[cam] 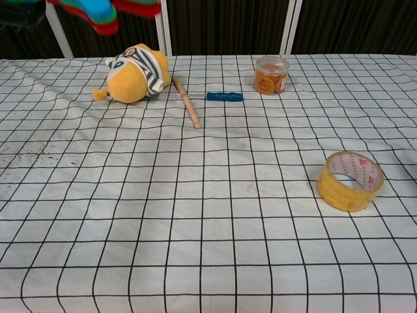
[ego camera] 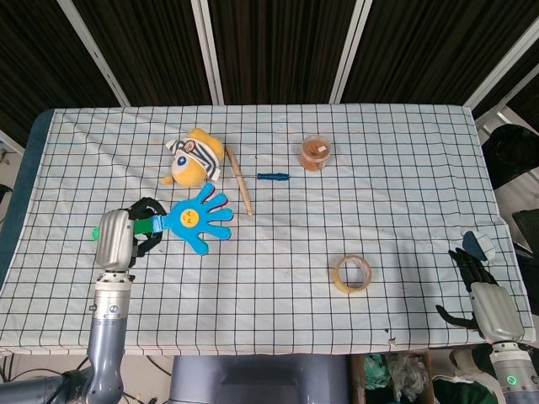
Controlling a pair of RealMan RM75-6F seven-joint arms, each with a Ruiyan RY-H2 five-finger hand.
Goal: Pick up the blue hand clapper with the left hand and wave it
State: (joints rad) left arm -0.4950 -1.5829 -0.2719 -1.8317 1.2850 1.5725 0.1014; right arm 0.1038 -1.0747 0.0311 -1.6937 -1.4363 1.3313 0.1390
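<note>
The blue hand clapper (ego camera: pixel 199 220) is raised over the left part of the table, its palm spread toward the right, with a green handle. My left hand (ego camera: pixel 126 236) grips that handle. In the chest view only the clapper's lower edge (cam: pixel 104 12) shows at the top left, blue with red behind it. My right hand (ego camera: pixel 482 290) hovers over the table's right front corner, away from everything, fingers apart and holding nothing.
A yellow striped plush toy (ego camera: pixel 195 157) lies at the back left, a wooden stick (ego camera: pixel 240 181) and a blue-handled screwdriver (ego camera: pixel 271 177) beside it. An orange-filled jar (ego camera: pixel 316 151) stands further right. A roll of yellow tape (ego camera: pixel 352 273) lies front right.
</note>
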